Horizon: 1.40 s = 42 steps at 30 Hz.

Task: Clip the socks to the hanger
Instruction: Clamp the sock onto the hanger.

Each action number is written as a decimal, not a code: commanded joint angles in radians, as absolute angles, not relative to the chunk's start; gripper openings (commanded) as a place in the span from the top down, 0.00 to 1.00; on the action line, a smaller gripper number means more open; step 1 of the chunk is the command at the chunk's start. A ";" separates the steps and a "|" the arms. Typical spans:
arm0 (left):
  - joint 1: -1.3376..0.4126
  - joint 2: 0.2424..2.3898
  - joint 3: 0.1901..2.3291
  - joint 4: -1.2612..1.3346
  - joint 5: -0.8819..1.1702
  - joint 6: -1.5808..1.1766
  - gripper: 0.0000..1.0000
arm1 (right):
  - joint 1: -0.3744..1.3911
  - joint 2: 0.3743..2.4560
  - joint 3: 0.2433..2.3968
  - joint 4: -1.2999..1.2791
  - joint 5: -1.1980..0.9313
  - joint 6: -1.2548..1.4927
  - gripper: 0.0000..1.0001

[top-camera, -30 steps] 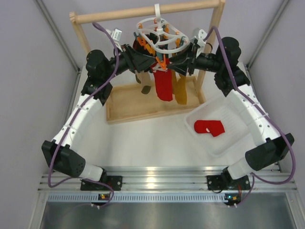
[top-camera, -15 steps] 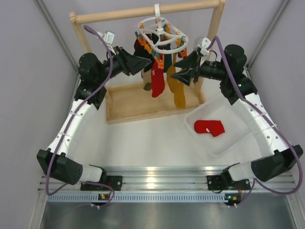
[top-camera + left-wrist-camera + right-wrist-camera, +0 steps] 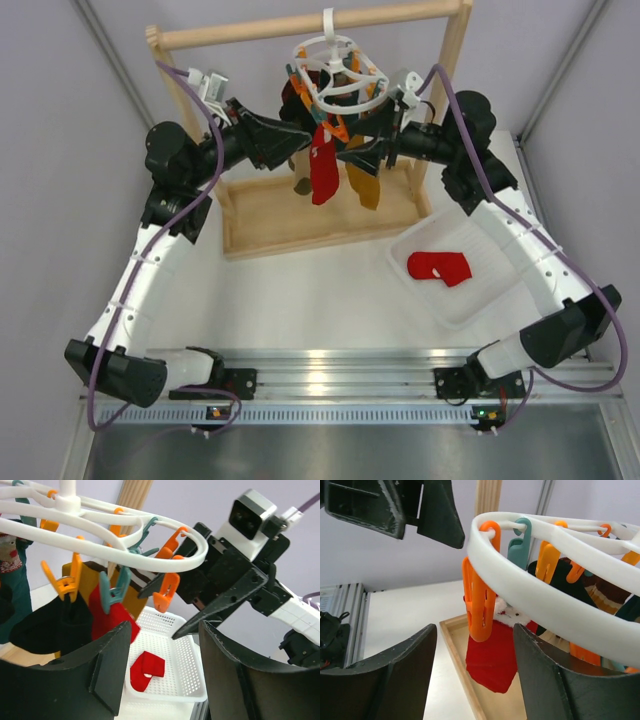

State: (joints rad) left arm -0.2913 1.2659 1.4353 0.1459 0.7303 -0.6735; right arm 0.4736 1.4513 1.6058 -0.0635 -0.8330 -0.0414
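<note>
Seen from above, the hanger (image 3: 338,78) hangs by its hook from the top bar of the wooden rack (image 3: 300,25), which stands at the far edge of the table (image 3: 300,300). The hung red sock (image 3: 322,172) drops from the ring, cuff up and toe down, its long axis upright. A mustard sock (image 3: 365,185) hangs just beside it. The loose red sock (image 3: 438,267) lies flat in the white basket (image 3: 485,245) near the right edge, its long axis running left to right. The left gripper (image 3: 295,140) and right gripper (image 3: 355,157) close in on the ring from either side. This view does not settle how their jaws stand.

The left wrist view does: the left jaws are spread wide with nothing between them. Here a black sock (image 3: 50,625) shows, hanging under the ring beside the hung red sock. An orange clip (image 3: 167,592) hangs empty from the rim, and the right gripper reaches in behind it.

The right wrist view shows the right jaws parted and empty, below the rim. The white patch by the cuff of the hung red sock is plain here, and the left gripper sits at the upper left.
</note>
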 commanded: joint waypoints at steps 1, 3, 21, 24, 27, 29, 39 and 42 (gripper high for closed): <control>-0.288 1.235 1.439 0.155 0.761 -0.644 0.39 | 0.495 1.463 1.670 -0.008 -0.815 -0.037 0.38; -0.288 1.233 1.439 0.155 0.762 -0.647 0.39 | 0.499 1.468 1.683 -0.008 -0.813 -0.040 0.40; -0.295 1.269 1.477 0.153 0.597 -0.730 0.39 | 0.594 1.445 1.644 0.040 -0.584 -0.072 0.45; -0.296 1.273 1.474 0.161 0.592 -0.730 0.40 | 0.598 1.431 1.620 0.047 -0.580 -0.060 0.46; -0.298 1.269 1.465 0.179 0.572 -0.713 0.40 | 0.600 1.384 1.546 0.083 -0.548 -0.058 0.45; -0.299 1.275 1.466 0.193 0.580 -0.713 0.41 | 0.598 1.352 1.504 0.089 -0.538 -0.066 0.45; -0.308 1.302 1.473 0.233 0.597 -0.710 0.43 | 0.618 1.197 1.325 0.220 -0.439 -0.077 0.43; -0.314 1.316 1.486 0.241 0.598 -0.712 0.43 | 0.635 1.183 1.301 0.297 -0.354 -0.077 0.43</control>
